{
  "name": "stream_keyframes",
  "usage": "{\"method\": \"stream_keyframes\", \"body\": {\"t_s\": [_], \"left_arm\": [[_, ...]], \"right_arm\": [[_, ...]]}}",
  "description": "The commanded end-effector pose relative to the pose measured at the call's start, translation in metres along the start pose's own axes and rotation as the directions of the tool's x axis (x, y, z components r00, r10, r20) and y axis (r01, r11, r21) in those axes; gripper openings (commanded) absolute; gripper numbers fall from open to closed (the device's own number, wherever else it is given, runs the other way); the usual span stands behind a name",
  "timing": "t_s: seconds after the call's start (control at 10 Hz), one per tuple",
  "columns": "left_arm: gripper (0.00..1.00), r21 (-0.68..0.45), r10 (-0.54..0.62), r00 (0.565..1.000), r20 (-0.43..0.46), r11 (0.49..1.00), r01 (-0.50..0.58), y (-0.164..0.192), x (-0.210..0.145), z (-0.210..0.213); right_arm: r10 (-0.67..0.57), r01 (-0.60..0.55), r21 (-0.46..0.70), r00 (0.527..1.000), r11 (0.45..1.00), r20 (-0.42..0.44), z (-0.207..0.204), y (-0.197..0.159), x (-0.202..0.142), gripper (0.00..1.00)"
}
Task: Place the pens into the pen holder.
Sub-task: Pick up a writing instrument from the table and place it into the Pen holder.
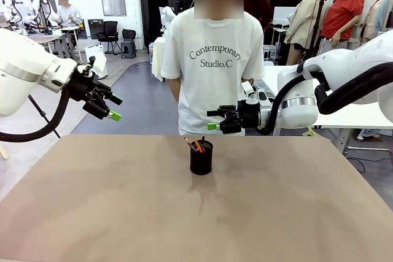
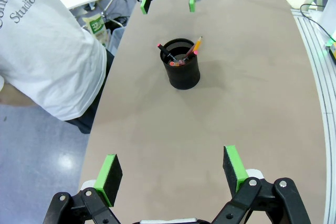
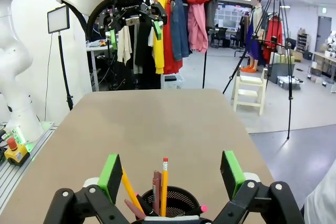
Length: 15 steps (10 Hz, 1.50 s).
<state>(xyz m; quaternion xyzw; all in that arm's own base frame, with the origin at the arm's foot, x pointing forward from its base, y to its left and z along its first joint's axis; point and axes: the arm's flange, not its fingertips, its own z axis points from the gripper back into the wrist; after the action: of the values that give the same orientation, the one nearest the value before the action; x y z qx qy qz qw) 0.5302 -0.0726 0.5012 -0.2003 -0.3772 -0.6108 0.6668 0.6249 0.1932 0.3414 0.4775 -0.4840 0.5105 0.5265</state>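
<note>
The black mesh pen holder [image 1: 201, 159] stands upright near the table's middle, toward the far edge. The pens [image 1: 196, 145] stick out of its top, leaning apart. In the left wrist view the pen holder [image 2: 182, 70] holds a black pen with a red tip [image 2: 165, 51] and an orange pencil [image 2: 193, 49]. My right gripper [image 1: 212, 120] hovers open just above and behind the cup, nothing between its pads. From its wrist, the open right gripper [image 3: 171, 174] frames the pen holder [image 3: 176, 194] and an upright yellow pencil [image 3: 164, 183]. My left gripper [image 1: 115, 107] hangs open, high at the left, empty; its own view shows the gripper [image 2: 172, 170] open.
A person in a white T-shirt [image 1: 212, 72] stands at the far edge behind the cup. The brown table [image 1: 92, 200] is bare around the holder. A red button box [image 3: 14, 150] sits beside the table's edge.
</note>
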Motion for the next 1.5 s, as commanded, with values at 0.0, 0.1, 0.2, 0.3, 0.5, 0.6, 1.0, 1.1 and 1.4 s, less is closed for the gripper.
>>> {"method": "stream_keyframes", "body": {"t_s": [0.0,0.1,0.2,0.3,0.5,0.6,1.0,1.1,1.4], "left_arm": [[1.0,0.006,0.008,1.0,-0.001,1.0,-0.008,-0.001,0.001,0.003],[1.0,0.006,0.008,1.0,-0.001,1.0,-0.008,-0.001,0.001,0.003],[1.0,0.006,0.008,1.0,-0.001,1.0,-0.008,-0.001,0.001,0.003],[1.0,0.006,0.008,1.0,-0.001,1.0,-0.008,-0.001,0.001,0.003],[1.0,0.006,0.008,1.0,-0.001,1.0,-0.008,-0.001,0.001,0.003],[1.0,0.006,0.008,1.0,-0.001,1.0,-0.008,-0.001,0.001,0.003],[1.0,0.006,0.008,1.0,-0.001,1.0,-0.008,-0.001,0.001,0.003],[1.0,0.006,0.008,1.0,-0.001,1.0,-0.008,-0.001,0.001,0.003],[1.0,0.006,0.008,1.0,-0.001,1.0,-0.008,-0.001,0.001,0.003]], "right_arm": [[0.002,-0.002,-0.001,1.0,1.0,-0.002,-0.001,0.0,0.001,1.0],[0.0,0.0,0.0,1.0,1.0,0.0,0.0,0.0,0.0,1.0],[-0.005,0.005,-0.006,0.999,1.0,-0.045,0.01,0.008,0.014,1.0],[-0.012,0.013,0.008,0.996,1.0,-0.084,0.023,0.012,0.033,1.0],[0.003,-0.004,-0.004,0.988,1.0,-0.154,0.043,0.02,0.057,1.0],[-0.01,0.013,0.013,0.981,1.0,-0.195,0.055,0.021,0.074,1.0],[0.019,-0.003,0.048,0.939,0.999,-0.342,0.102,0.016,0.13,1.0],[0.049,-0.038,0.034,0.922,0.999,-0.384,0.116,0.013,0.145,1.0],[-0.028,0.05,0.041,0.9,0.998,-0.436,0.158,0.016,0.161,1.0]]}}
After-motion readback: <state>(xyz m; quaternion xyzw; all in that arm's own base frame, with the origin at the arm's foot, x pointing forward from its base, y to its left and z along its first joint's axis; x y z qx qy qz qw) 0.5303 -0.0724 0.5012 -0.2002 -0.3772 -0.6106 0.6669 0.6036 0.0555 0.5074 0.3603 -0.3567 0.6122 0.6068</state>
